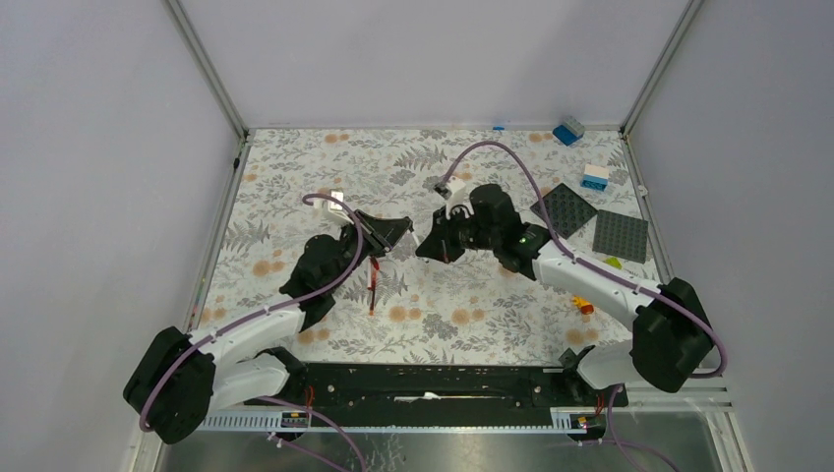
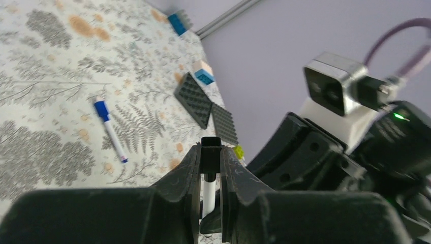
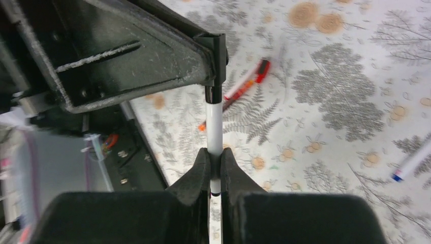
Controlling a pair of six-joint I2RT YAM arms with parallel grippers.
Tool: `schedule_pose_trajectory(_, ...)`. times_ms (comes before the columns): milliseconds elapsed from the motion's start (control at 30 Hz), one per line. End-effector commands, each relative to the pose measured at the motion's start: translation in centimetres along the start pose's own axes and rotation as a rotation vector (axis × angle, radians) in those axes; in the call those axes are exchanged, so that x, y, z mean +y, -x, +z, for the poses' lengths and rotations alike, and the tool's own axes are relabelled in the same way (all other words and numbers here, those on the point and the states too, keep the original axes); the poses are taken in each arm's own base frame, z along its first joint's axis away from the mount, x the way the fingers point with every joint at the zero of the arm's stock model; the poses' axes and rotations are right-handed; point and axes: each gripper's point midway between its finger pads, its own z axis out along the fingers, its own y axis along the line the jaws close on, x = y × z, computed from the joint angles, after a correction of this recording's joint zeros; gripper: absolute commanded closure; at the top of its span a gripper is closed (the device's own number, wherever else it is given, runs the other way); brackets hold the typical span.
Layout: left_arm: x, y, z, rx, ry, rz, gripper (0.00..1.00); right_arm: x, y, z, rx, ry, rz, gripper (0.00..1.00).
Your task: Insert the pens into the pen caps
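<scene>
**Top and wrist views, near to far.**

- **Near:** A red pen (image 1: 373, 287) lies flat on the floral table (image 1: 295, 157), close to the arm bases. Its long axis runs near to far. The right wrist view shows a red cap on one end.
- **Middle:** Just beyond it, over the middle of the table, the two claws meet tip to tip.
  - The right gripper (image 3: 215, 158) pinches a white pen (image 3: 215, 127) across the barrel, with its fingers pressed against both sides.
  - The pen is held above the table. Its long axis runs straight out from the right claw toward the left one, slanted, more far to near than left to right in the top view.
  - The barrel is thin and plain white, and ends in a short black collar at the leading end.
  - That end meets a black cap (image 3: 219, 51), a short dark tube lying on the same axis as the pen.
  - The left gripper (image 2: 210, 152) clamps the cap, its fingers closed on the cap's sides.
  - In the left wrist view the cap's squared end stands between the fingertips, with the white barrel showing below it. How deep the pen sits in the cap cannot be told.
- **Farther off, left wrist view:** A blue-capped pen (image 2: 111, 133) with a white barrel lies flat on the table, well apart from the others.
- **Far right:** Two dark grey studded plates (image 1: 565, 208) lie side by side. A white-and-blue brick (image 1: 594, 177) sits near them, and a blue brick (image 1: 567, 131) sits at the far edge.
</scene>
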Motion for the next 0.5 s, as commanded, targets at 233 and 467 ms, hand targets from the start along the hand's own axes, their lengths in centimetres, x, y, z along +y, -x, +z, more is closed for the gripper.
schedule_pose_trajectory(233, -5.7, -6.8, -5.0, 0.331, -0.335, 0.047, 1.0, 6.6, 10.9, -6.2, -0.402, 0.489, -0.075, 1.0)
schedule_pose_trajectory(467, -4.1, -6.8, -4.1, 0.325, -0.24, 0.051, 1.0, 3.0, 11.7, -4.5, -0.406, 0.275, -0.031, 1.0)
